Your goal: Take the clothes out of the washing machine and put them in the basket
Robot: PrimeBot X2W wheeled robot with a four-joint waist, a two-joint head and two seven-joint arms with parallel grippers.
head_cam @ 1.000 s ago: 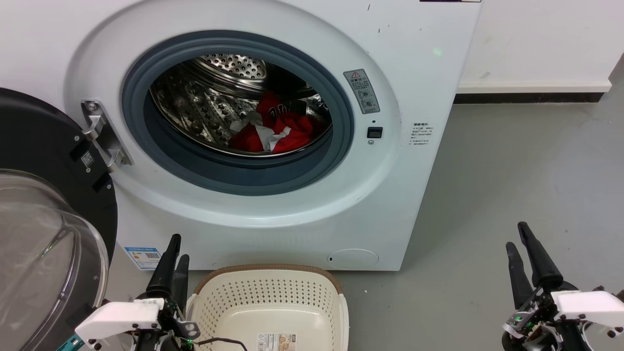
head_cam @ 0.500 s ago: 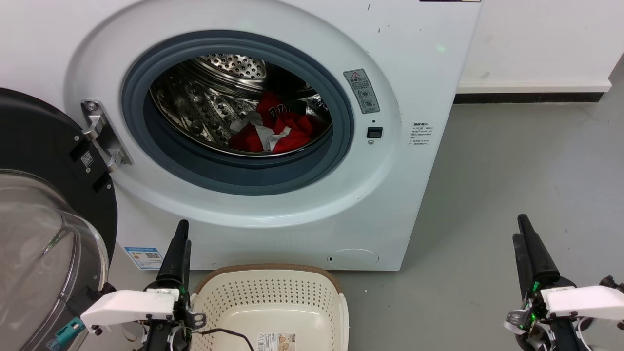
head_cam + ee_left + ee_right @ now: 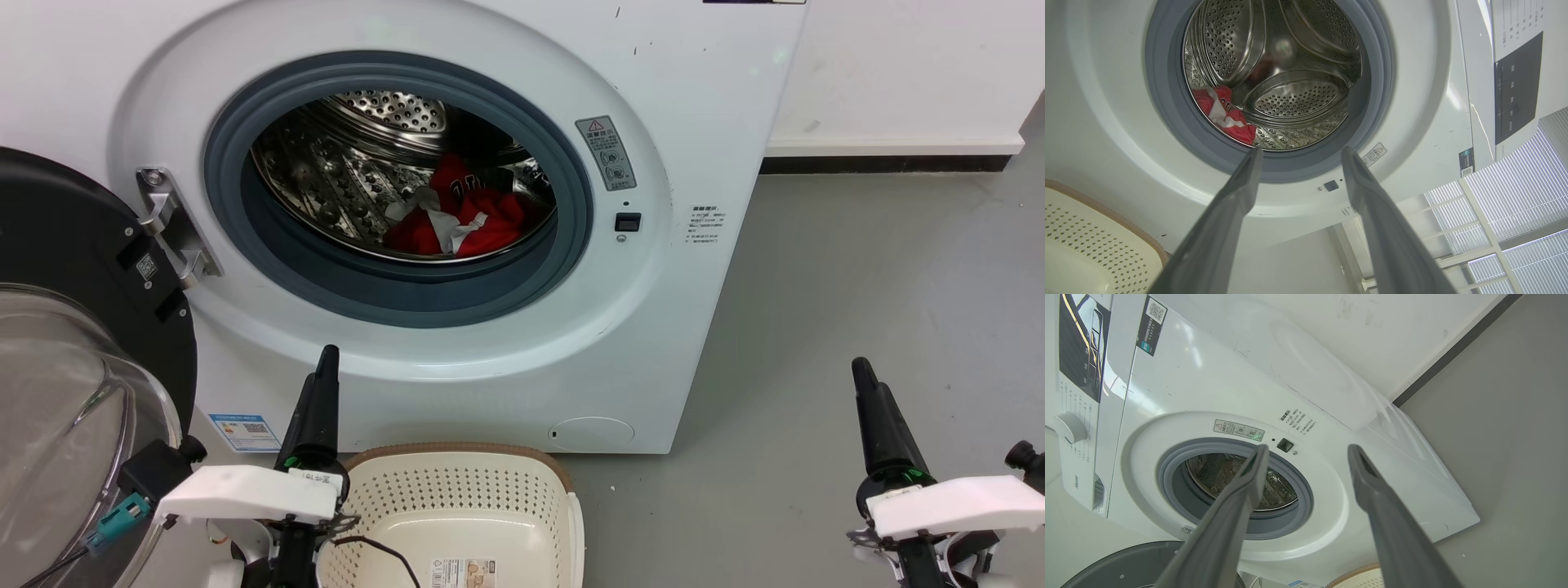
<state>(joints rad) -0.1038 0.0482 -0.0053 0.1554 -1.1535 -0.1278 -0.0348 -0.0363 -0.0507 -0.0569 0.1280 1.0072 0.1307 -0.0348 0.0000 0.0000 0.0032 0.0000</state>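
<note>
Left pincer [image 3: 1301, 152]: spread wide with nothing between the two long, dark, tapered fingers. In my head view it sits around 7 o'clock, just beside the basket's left edge. In its own wrist view the tips point at the bottom of the porthole.
Right pincer [image 3: 1308, 449]: same deal, wide and empty. It's at about 4 o'clock in my head view, over bare floor and well apart from the machine.
Clothes [image 3: 482, 224]: a crumpled bright red heap of soft fabric with white trim and a bit of lettering. They're lying low in the drum, toward 5 o'clock of the opening.
Washing machine [image 3: 694, 122]: big glossy white front-loader with the round porthole wide open.
Drum [image 3: 343, 180]: shiny steel, perforated all over, with raised ribs.
Seal [image 3: 408, 302]: thick, smooth grey ring around the opening.
Door [image 3: 73, 245]: swung out at 9 o'clock, black frame with a domed clear glass bowl.
Basket [image 3: 457, 490]: cream plastic, a rounded rectangle with perforated walls and a brown rim. It sits at 6 o'clock on the floor, right up against the machine's front, with no clothes in it and a paper label [image 3: 461, 572] on the bottom.
Floor [image 3: 857, 286]: smooth, matte grey.
</note>
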